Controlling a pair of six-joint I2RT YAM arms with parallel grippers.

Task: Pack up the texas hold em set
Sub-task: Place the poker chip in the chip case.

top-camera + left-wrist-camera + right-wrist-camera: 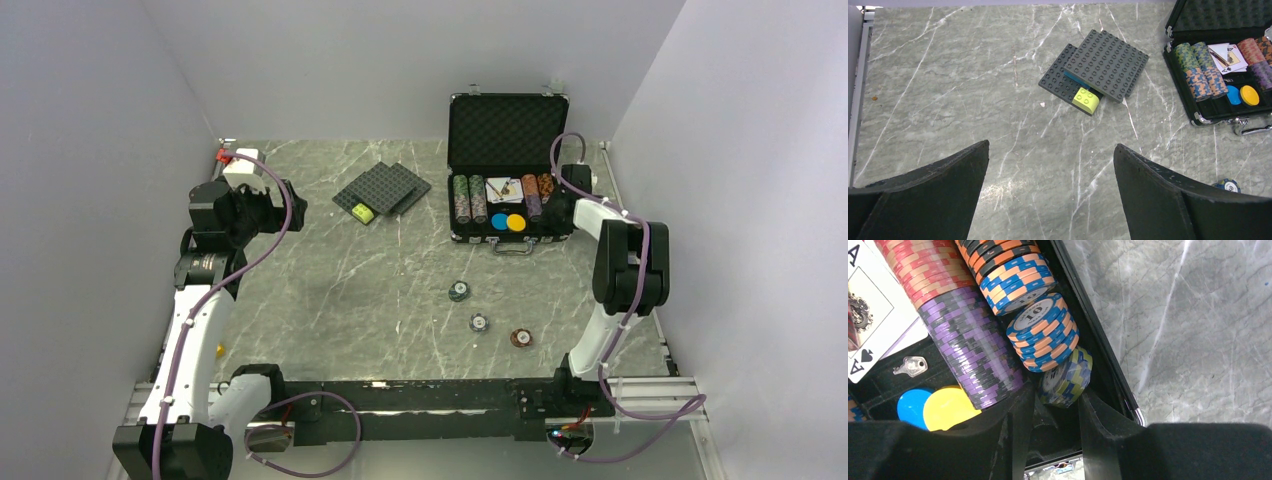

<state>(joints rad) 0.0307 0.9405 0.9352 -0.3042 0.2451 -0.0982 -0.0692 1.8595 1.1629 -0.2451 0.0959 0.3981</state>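
**Packing of the poker set, right-hand channel.** The open briefcase is set at the far right of the table. Its lid is raised on the far side, so the tray is reached from the near side.

The right gripper is positioned over the tray's right-hand channel. There a small green-edged stack is leaned on edge against the near end of the blue-and-orange row. Chips are stored on edge so that the channel walls keep them in line. The fingers are placed on either side of the stack's lower rim, but it cannot be told whether the stack is clamped or merely flanked.

Little room is offered at this spot. The case wall is close on the right and the purple row close on the left, while the near end wall is visible between the gripper's fingers. The cards, a small key, the blue disc and the yellow disc are lodged in the middle compartments.

Three small stacks of chips are not yet packed. They are scattered on the marble between the case and the arm bases, apart from one another, with bare surface all round, so approach from above is judged unobstructed.

The left gripper is held above the far left of the table with its fingers spread wide and nothing between them. It is well apart from the grey studded plates and the yellow-green brick, which are no part of the set.
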